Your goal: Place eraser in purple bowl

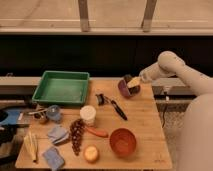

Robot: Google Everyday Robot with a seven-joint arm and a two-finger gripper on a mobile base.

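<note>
Reaching in from the right, the white arm brings its claw over the purple bowl, which sits at the far right part of the wooden surface and stands upright. Whether the claw is spread or pressed together cannot be told, since its tip merges with the bowl's rim. A small dark shape shows at the top of the claw, just above the bowl, but it cannot be made out clearly enough to call it the eraser; the eraser's place cannot be told for certain.

Left of the bowl lies the long black-handled utensil, angled across the middle of the surface with its metal head toward the back. A green tray sits at the far left corner. Near the front right stands the orange bowl, well apart from the purple one. A white cup stands near the centre, with a carrot and a bunch of dark grapes just beside it. Toward the front lies a pale round fruit. Blue cloths and a banana rest on the left side.
</note>
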